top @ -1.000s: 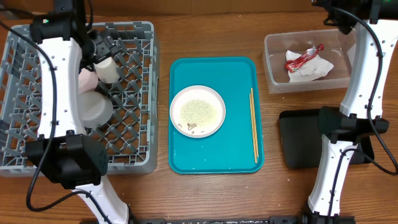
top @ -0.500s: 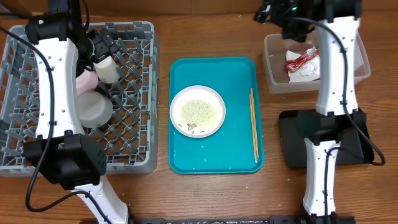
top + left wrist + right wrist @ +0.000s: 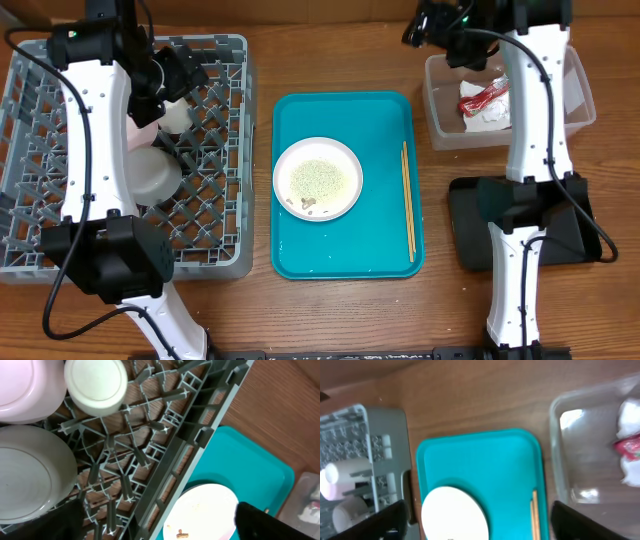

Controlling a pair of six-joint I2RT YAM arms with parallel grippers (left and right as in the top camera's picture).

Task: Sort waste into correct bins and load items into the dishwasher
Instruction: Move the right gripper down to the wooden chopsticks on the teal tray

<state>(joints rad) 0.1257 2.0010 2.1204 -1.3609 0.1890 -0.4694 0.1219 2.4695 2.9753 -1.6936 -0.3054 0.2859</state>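
Observation:
The round plate (image 3: 318,178) with rice-like crumbs lies on the teal serving tray (image 3: 385,120), chopsticks (image 3: 408,200) beside it on the right. The white cup (image 3: 176,116), pale pink bowl (image 3: 142,131) and grey bowl (image 3: 151,173) sit in the grey dish rack (image 3: 215,240). My left gripper (image 3: 172,76) hovers open and empty above the cup (image 3: 96,385). My right gripper (image 3: 433,27) is open and empty above the back left corner of the clear tub (image 3: 440,100), which holds the napkin (image 3: 495,115) and red wrapper (image 3: 485,95).
The black tray (image 3: 468,232) lies at the right front, largely covered by the right arm's base. The left wrist view shows the rack wall (image 3: 200,435) and plate (image 3: 200,512). The right wrist view shows the plate (image 3: 455,515), chopsticks (image 3: 535,515) and tub (image 3: 585,460).
My right arm has swung from the far right edge leftward to the tub's back left corner. My left gripper has shifted slightly right above the cup.

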